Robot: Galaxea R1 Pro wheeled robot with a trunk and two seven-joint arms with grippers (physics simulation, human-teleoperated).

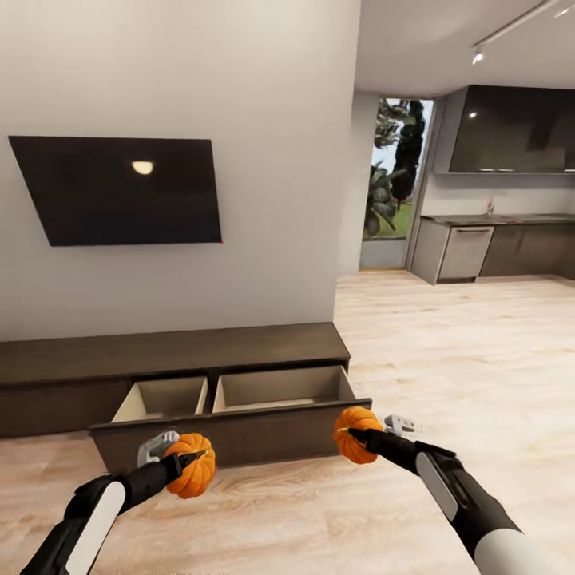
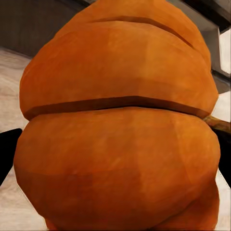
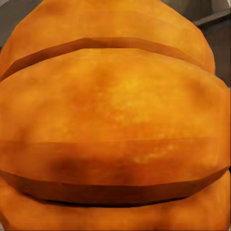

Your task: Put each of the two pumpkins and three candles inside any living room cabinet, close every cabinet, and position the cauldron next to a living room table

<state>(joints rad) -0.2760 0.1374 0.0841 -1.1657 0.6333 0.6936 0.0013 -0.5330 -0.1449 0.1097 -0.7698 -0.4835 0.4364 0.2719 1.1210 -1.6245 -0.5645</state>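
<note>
Your left gripper is clamped on one pumpkin, its dark fingers pressed across the orange ribs, and you hold it low in front of the cabinet, just off the pulled-out drawer front. From the left wrist camera that pumpkin takes up nearly everything, with a sliver of light plank floor at the edges and dark finger tips at either side.

Your right gripper is closed around the other pumpkin, which you hold at the drawer's right corner, level with the top edge of its front and partly overlapping it. In the right wrist camera this pumpkin shows as broad orange ribs with dark grooves between them.

You have the long, low, dark-brown unit set against the white wall, under a black wall screen. Its wide drawer stands open toward you and shows two pale compartments, a smaller left one and a larger right one, split by a divider. Both pumpkins are outside the drawer, on your side of its front panel, above the wood floor.

Beyond the wall's corner, on your right, you see a kitchen with dark cupboards and a glass door with greenery behind it.
</note>
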